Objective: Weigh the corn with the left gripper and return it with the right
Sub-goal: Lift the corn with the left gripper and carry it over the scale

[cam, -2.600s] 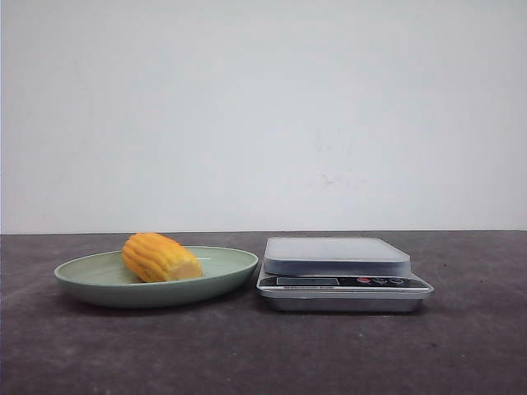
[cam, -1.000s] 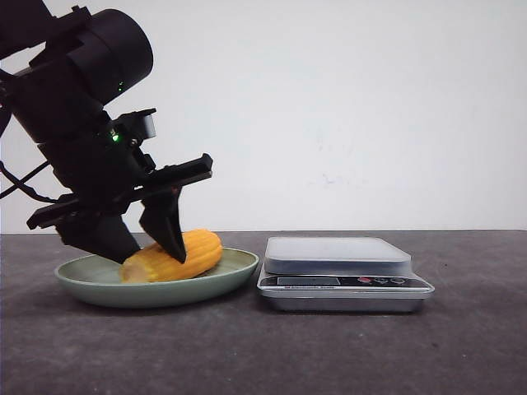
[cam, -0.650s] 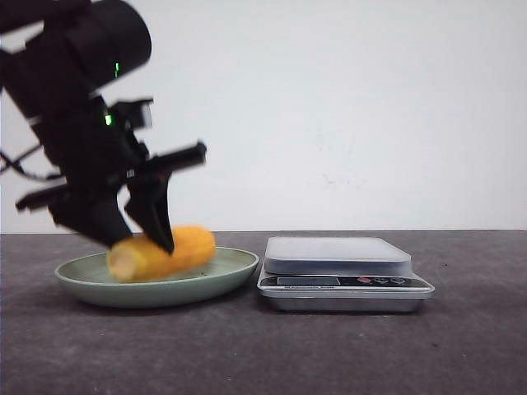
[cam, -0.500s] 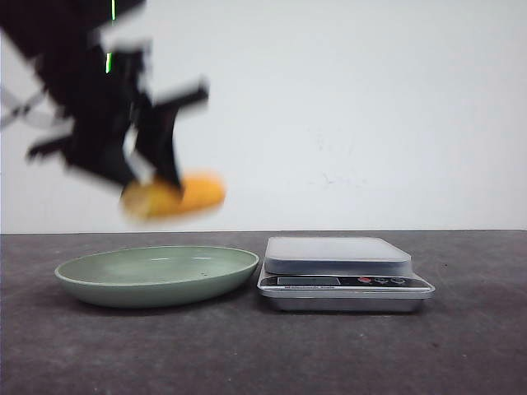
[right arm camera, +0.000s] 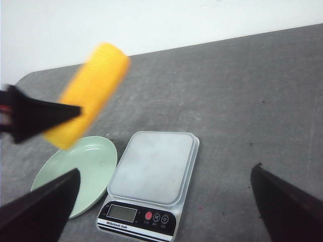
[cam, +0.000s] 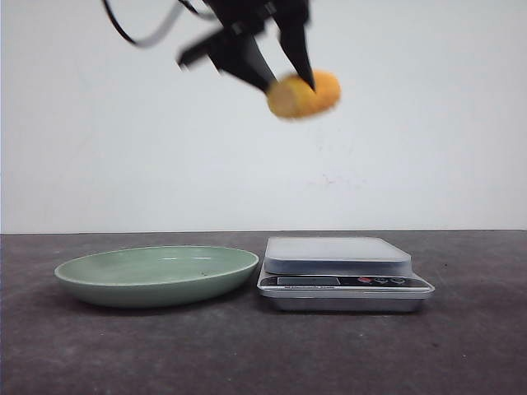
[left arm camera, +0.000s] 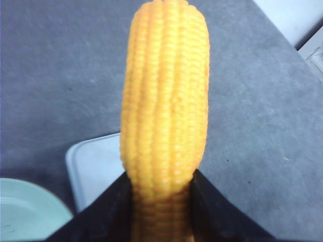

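Above scale (cam: 342,271), level corn (cam: 303,95), crosswise.

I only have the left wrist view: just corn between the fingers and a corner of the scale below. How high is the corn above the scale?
Observer: In the front view, the left gripper holds the corn high in the air. It is well clear of the scale and above its left part.
Operator: Anything on the scale platform already?
Observer: No, the right wrist view shows the whole platform bare.
Operator: And the right gripper?
Observer: The right gripper is open and holds nothing. Its camera looks down on the scale and the green plate beside it.
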